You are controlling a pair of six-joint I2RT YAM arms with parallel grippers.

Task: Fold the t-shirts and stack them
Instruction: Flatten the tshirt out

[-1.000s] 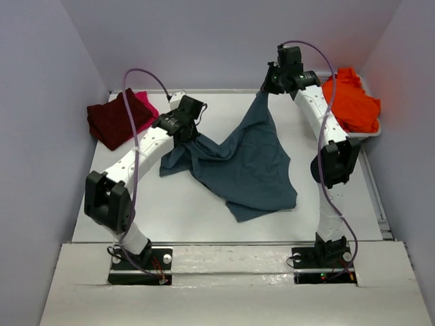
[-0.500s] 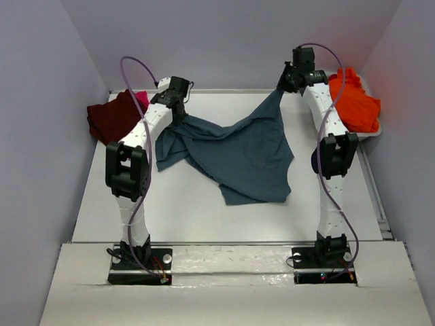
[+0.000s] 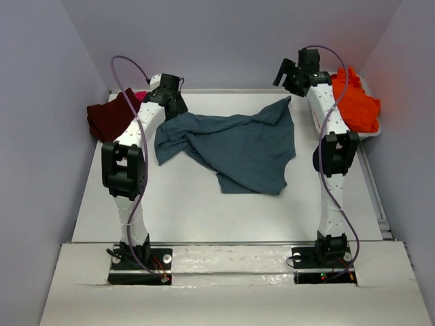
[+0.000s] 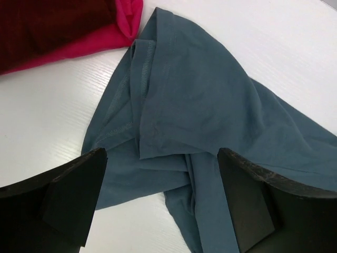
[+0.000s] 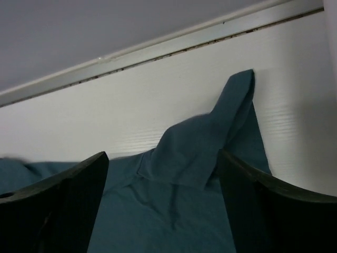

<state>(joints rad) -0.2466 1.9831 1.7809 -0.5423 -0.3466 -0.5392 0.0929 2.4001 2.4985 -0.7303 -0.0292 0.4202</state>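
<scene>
The slate teal-blue t-shirt point(image 3: 234, 146) lies crumpled and spread on the table, loose from both grippers. My left gripper point(image 3: 175, 109) hangs open over its far left sleeve point(image 4: 158, 105), nothing between the fingers. My right gripper point(image 3: 284, 75) is open above the shirt's far right corner point(image 5: 231, 105), also holding nothing. A dark maroon t-shirt point(image 3: 112, 119) lies folded on a bright pink t-shirt point(image 3: 141, 99) at the far left; both show in the left wrist view, maroon point(image 4: 47, 26) over pink point(image 4: 95, 39). A vivid orange t-shirt point(image 3: 353, 98) sits at the far right.
The orange shirt rests in a white tub point(image 3: 372, 134) by the right wall. A metal strip point(image 5: 158, 47) marks the table's far edge under the back wall. Bare white table point(image 3: 170, 204) lies in front of the teal shirt.
Both grippers, shut on the teal shirt and holding it stretched up, have opened. The shirt has dropped flat onto the table, and both arms have come down a little.
</scene>
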